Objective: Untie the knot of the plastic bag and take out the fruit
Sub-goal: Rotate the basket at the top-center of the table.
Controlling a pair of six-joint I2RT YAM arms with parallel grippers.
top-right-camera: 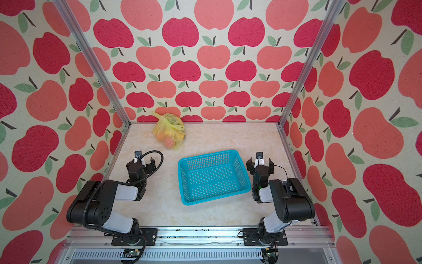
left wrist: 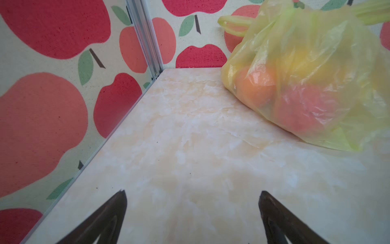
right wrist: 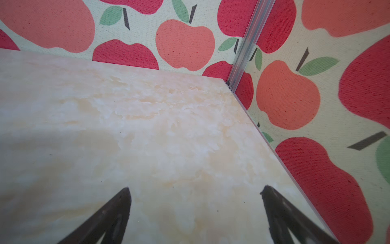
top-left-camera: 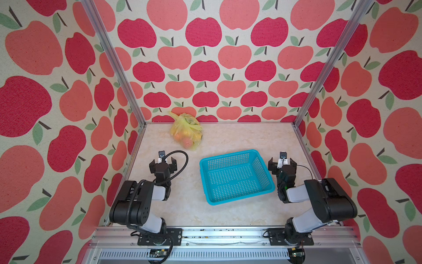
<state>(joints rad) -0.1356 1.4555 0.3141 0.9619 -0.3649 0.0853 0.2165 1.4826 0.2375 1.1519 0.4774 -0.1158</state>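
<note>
Top views, plastic bag [top-left-camera: 185,131] lying by the worktop's [top-left-camera: 228,214] far edge (knot [top-left-camera: 189,121] tied), turquoise basket [top-left-camera: 235,182] sitting between left end effector [top-left-camera: 163,161] and right end effector [top-left-camera: 282,161], both standing spread, left wrist view, fruit [left wrist: 256,86] showing through the bag, right wrist view, fingers [right wrist: 114,215] gaping over worktop.

- Left arm [top-left-camera: 134,201]: we hold it folded at our left, elbow raised, forearm reaching forward.
- Left pincer [top-left-camera: 163,163]: jaws spread wide, nothing between them; its dark fingertips [left wrist: 119,202] stand well apart in the wrist view.
- Right arm [top-left-camera: 324,201]: folded likewise at our right, mirroring the left.
- Right pincer [top-left-camera: 282,162]: jaws spread wide, holding nothing, level with the left one.
</note>
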